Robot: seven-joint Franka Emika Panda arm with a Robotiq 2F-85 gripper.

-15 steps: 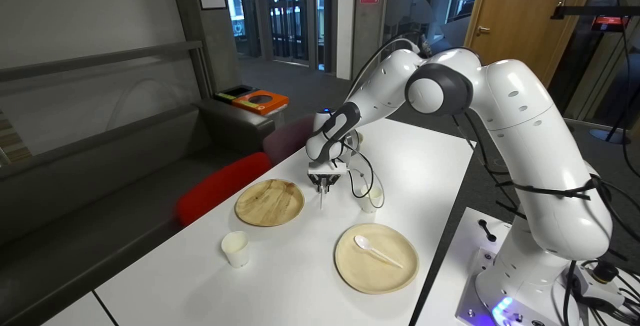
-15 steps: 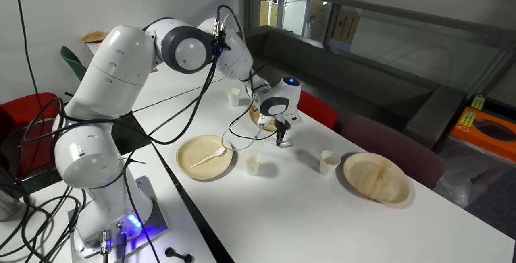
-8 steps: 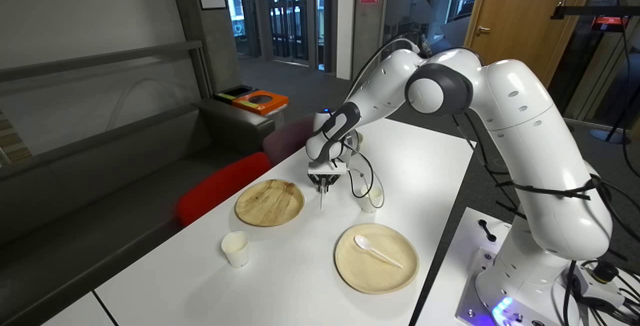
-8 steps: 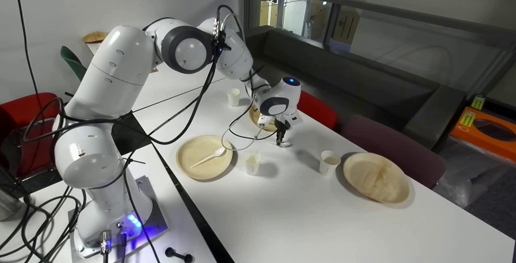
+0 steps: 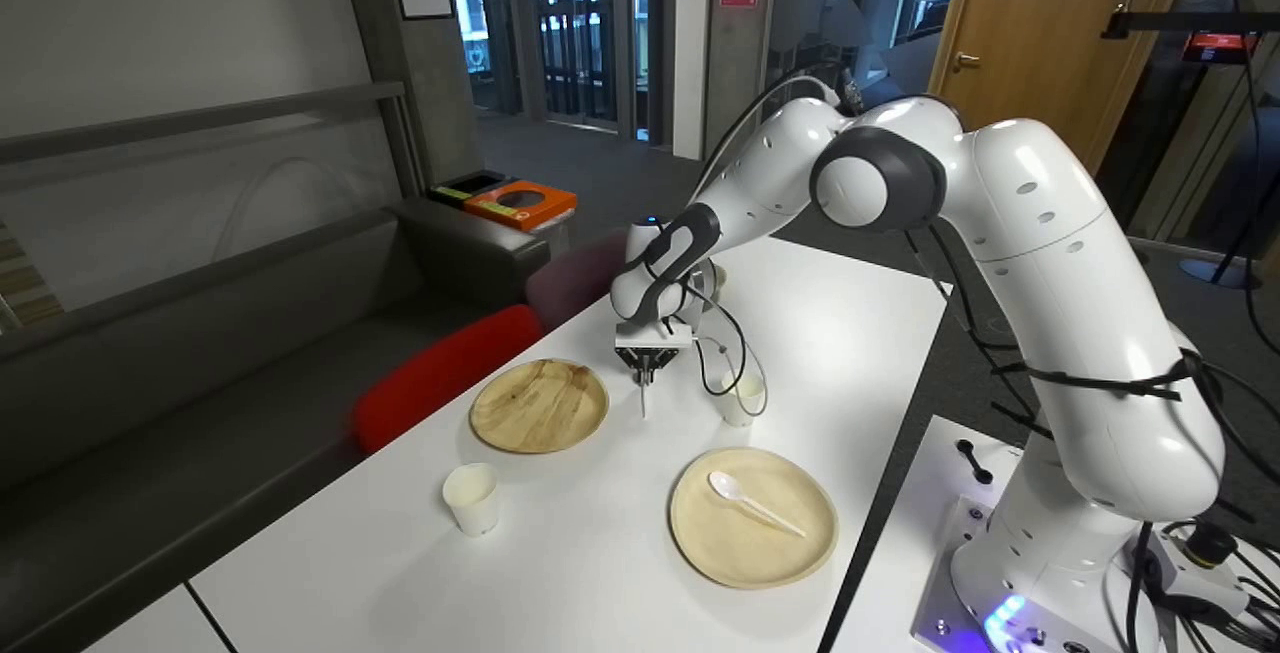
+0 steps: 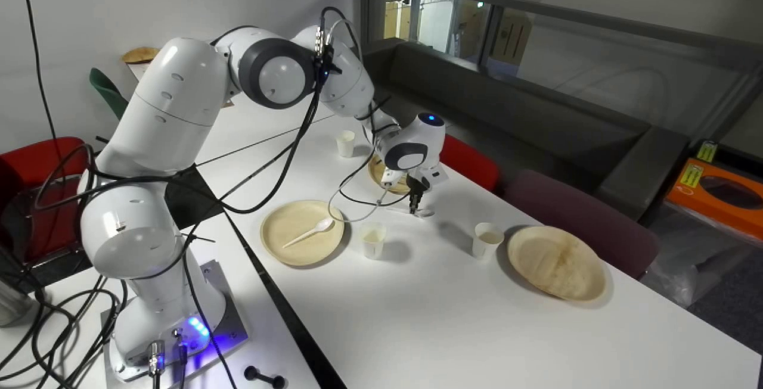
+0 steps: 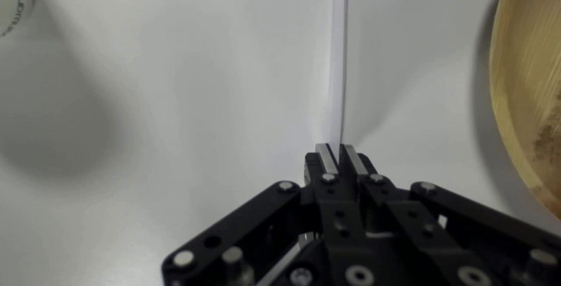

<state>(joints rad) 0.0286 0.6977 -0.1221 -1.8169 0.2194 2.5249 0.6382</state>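
The jaws have narrowed and now pinch a slim, smooth white spoon (image 7: 338, 67), right down at the desk (image 5: 560, 578)! Nearest that spoon, one round, wood-grained plate (image 5: 540, 406); farther out from it, three tapered whitish cups (image 5: 471, 503) and two more round plates (image 6: 558, 261), one carrying a second spoon (image 5: 750, 502).

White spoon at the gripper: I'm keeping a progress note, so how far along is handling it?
Looks done: the approach, with the gripper down at the white spoon. In hand: the grip, jaws shut on the spoon in the wrist view. Seemingly left: any clear lift, since the spoon appears on or just above the table; whether it touches, I can't tell.
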